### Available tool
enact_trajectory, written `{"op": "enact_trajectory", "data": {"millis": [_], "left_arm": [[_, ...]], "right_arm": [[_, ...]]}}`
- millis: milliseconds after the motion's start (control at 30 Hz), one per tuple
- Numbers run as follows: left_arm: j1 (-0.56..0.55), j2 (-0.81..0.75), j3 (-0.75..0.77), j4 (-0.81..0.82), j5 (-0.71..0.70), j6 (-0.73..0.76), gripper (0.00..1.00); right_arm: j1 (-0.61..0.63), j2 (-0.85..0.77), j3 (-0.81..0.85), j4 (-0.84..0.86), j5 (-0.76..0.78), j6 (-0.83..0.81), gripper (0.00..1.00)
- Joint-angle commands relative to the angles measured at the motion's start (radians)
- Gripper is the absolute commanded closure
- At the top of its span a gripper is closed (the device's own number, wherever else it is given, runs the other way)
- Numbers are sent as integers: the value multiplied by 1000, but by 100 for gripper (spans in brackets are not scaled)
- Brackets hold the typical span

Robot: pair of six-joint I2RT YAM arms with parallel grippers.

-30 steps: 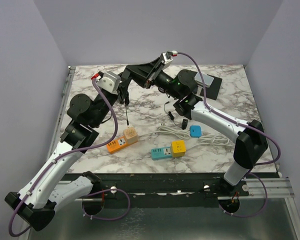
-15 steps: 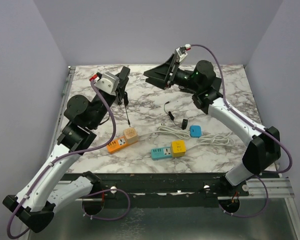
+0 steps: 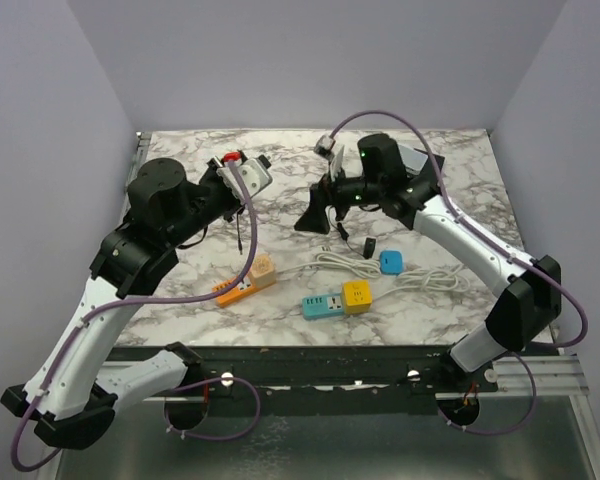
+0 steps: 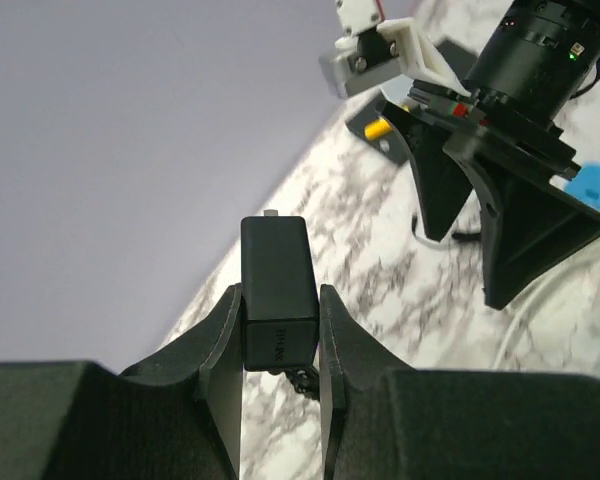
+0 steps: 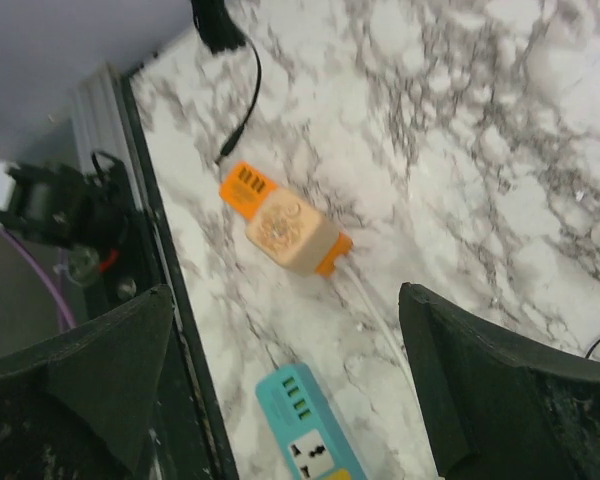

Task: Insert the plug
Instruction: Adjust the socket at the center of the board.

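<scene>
We judge the task roughly half done. The black plug (image 4: 277, 262) is lifted and clamped by its sides in the closed left pincer (image 4: 278, 305), but it is not yet in any socket. It hangs above the surface (image 3: 270, 325) toward 10 o'clock, with the orange power strip (image 3: 232, 290) at its 6 o'clock. Its long axis runs along the fingers, and its small tip points away from the wrist. The right pincer (image 5: 285, 290) gapes wide and holds nothing.

A marble-patterned table (image 3: 460, 160) carries an orange power strip (image 3: 235, 290) left of the middle and a teal power strip (image 3: 320, 305) nearer the front edge. A coiled white cable (image 3: 420, 278) lies behind the teal one, with a blue adapter (image 3: 391, 262) and a small black plug (image 3: 368, 246) just beside it.
</scene>
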Motion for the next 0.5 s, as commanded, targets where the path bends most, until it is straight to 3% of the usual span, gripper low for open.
{"op": "enact_trajectory", "data": {"millis": [0, 267, 467], "left_arm": [[2, 90, 58, -331, 27, 145, 100], [70, 209, 17, -547, 15, 127, 100], [298, 317, 61, -711, 89, 252, 100]], "right_arm": [[40, 44, -106, -14, 44, -269, 0], [132, 102, -204, 123, 40, -405, 0], [177, 144, -244, 243, 47, -420, 0]]}}
